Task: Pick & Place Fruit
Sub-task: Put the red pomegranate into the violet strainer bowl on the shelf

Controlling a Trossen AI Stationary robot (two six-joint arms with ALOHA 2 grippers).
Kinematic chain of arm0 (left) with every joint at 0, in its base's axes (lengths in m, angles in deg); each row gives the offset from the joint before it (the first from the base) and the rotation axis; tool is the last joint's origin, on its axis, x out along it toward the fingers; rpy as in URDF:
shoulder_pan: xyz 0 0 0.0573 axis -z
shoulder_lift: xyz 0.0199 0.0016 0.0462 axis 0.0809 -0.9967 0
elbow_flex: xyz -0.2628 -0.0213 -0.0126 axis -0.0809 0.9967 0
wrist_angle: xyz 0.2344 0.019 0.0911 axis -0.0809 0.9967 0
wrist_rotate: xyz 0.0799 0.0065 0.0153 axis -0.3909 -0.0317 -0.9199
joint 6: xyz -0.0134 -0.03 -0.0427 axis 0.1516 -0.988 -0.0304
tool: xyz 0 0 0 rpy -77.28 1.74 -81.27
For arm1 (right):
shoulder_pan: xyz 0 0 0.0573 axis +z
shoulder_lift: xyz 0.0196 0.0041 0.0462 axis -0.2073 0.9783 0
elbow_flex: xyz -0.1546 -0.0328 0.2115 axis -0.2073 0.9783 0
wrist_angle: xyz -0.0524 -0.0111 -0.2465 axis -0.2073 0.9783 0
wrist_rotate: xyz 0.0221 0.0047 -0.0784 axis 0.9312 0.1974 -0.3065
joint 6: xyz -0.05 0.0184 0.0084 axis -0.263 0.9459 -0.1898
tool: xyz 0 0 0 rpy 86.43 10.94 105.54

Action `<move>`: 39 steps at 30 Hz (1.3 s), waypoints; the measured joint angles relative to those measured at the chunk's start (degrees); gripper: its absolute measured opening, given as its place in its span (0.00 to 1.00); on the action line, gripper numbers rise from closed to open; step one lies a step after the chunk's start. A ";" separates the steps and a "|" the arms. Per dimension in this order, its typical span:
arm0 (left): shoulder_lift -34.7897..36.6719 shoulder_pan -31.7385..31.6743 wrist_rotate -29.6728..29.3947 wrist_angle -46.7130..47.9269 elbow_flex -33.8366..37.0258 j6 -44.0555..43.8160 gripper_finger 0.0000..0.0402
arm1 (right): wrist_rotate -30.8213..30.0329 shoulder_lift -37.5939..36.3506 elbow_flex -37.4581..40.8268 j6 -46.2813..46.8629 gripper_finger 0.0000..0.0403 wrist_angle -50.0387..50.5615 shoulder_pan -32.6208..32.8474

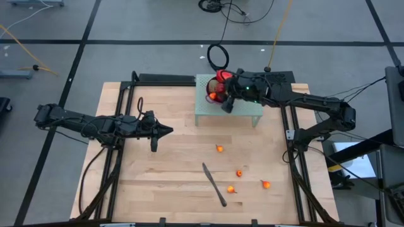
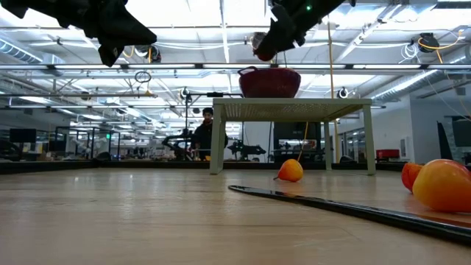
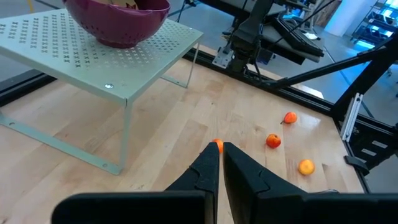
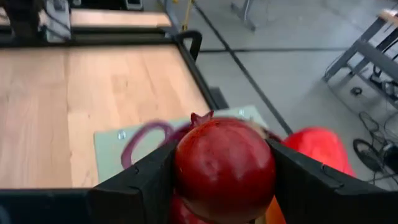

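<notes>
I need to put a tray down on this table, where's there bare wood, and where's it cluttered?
Bare wood: between the shut left pincer and the knife. Crowded: around the knife and small orange fruits, and the perforated stand holding the purple bowl, where the right pincer holds a red fruit.

Four small orange fruits (image 1: 219, 149), one knife (image 1: 214, 184), one purple bowl (image 3: 118, 18).
</notes>
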 joint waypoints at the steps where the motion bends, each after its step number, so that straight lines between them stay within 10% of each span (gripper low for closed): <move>1: -0.01 0.00 0.00 -0.04 0.00 0.00 0.05 | 0.00 0.00 0.00 -0.05 0.55 0.86 0.00; 39: -0.01 0.00 0.00 -0.50 0.00 -0.17 0.05 | 0.23 2.88 0.11 -3.17 0.55 4.43 -1.12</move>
